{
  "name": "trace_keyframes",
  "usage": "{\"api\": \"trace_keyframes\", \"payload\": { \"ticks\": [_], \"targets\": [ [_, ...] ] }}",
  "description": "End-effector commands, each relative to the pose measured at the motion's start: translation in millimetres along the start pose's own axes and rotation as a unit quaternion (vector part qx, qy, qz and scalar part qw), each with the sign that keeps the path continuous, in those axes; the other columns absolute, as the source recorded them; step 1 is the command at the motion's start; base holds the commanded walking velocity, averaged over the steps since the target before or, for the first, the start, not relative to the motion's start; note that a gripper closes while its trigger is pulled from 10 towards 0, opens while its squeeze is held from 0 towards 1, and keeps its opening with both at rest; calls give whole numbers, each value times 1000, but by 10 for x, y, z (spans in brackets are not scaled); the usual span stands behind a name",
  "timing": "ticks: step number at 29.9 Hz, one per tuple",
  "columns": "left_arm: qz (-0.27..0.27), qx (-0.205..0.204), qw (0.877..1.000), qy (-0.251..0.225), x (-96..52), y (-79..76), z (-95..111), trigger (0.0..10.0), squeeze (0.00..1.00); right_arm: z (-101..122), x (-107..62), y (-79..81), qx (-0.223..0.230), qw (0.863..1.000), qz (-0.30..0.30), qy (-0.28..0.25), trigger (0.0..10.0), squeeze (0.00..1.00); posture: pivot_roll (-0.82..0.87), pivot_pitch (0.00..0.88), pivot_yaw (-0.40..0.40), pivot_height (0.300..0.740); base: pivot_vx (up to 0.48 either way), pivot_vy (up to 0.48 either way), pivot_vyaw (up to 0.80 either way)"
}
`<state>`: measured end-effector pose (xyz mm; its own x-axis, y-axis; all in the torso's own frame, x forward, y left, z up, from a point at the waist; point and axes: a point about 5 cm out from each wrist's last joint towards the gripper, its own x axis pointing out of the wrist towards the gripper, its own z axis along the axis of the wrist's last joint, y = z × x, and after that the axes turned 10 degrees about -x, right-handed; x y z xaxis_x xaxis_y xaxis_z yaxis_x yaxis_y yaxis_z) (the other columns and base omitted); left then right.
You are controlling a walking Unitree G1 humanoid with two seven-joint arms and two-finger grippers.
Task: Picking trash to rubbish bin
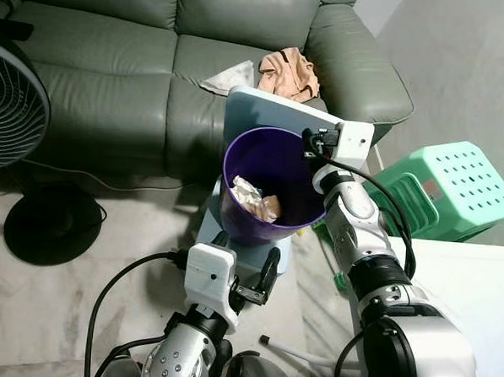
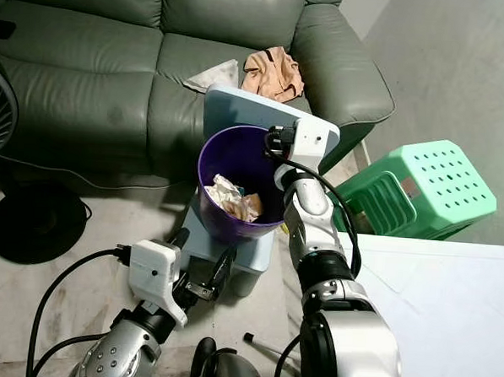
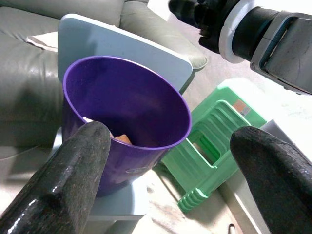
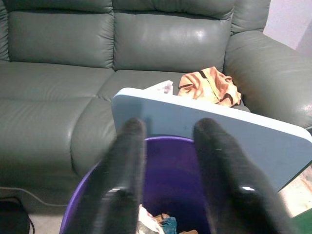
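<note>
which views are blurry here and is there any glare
Right wrist view: the right gripper is soft and out of focus, and the sofa carries a light sheen. Left wrist view: the fingers are close and glossy. Both eye views are sharp, with the purple bin crisp.

Grey-green leather sofa (image 1: 157, 57) across the back, two seat cushions, broad padded armrest at the robot's right. Peach-orange crumpled cloth (image 1: 288, 72) and a pale cloth or paper (image 1: 228, 77) lying on the right seat cushion, just beside each other. Black standing fan (image 1: 11, 117) at the left edge, round base (image 1: 51, 222) on the floor, thin cable trailing along the sofa's foot. Pale marbled tile floor (image 1: 51, 305). Green perforated plastic stool (image 1: 455, 189) standing upright near the armrest. White surface (image 1: 475, 285) at lower right. Plain grey wall (image 1: 461, 64) behind. Even, soft light.
</note>
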<state>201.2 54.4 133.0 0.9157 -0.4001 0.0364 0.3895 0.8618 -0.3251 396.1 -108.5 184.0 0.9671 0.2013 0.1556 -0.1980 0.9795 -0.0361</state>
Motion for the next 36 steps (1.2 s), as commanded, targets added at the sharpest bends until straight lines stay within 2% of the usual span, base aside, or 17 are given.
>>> {"api": "trace_keyframes", "payload": {
  "ticks": [1,10,14,20,22,27,28,29,30,31,32,36],
  "targets": [
    [-43,-47,998,-16,43,-321,49,10000,0,8,-3,-77,6,1000,-12,-3,10000,1000,125,293,-280,740,0,0,0],
    [-41,-36,998,-27,97,-238,100,10000,0,44,-11,-111,20,1000,1,-19,10000,1000,127,265,-272,740,0,0,0],
    [-42,-26,998,-41,158,-177,167,10000,0,38,-106,-239,10,999,10,-42,10000,1000,122,252,-267,740,0,0,0],
    [-45,-14,997,-54,249,-116,225,10000,0,-61,-282,-424,1,998,24,-51,10000,1000,120,215,-263,740,0,0,0],
    [-41,-12,997,-65,297,-70,273,10000,0,-108,-355,-493,-18,998,20,-48,10000,1000,122,193,-263,740,0,0,0],
    [-34,0,996,-80,373,12,340,10000,0,-140,-441,-596,-24,999,11,-44,10000,1000,124,172,-266,740,0,0,0],
    [20,-19,994,-104,447,247,419,10000,0,-148,-477,-645,-28,999,4,-42,10000,1000,115,151,-279,740,0,0,0],
    [20,-19,994,-104,447,247,419,10000,0,-148,-477,-645,-28,999,4,-42,10000,1000,115,151,-279,740,0,0,0],
    [66,-29,990,-119,481,464,477,10000,0,-145,-506,-676,-28,999,0,-41,10000,1000,108,146,-280,740,0,0,0],
    [66,-29,990,-119,481,464,477,10000,0,-145,-506,-676,-28,999,0,-41,10000,1000,108,146,-280,740,0,0,0],
    [92,-15,988,-124,498,605,515,10000,0,-139,-526,-685,-30,999,-2,-44,10000,1000,104,141,-279,740,0,0,0],
    [147,19,981,-121,529,902,581,10000,0,-128,-579,-725,-22,998,-14,-52,10000,1000,94,111,-245,740,0,0,0]
  ]
}}
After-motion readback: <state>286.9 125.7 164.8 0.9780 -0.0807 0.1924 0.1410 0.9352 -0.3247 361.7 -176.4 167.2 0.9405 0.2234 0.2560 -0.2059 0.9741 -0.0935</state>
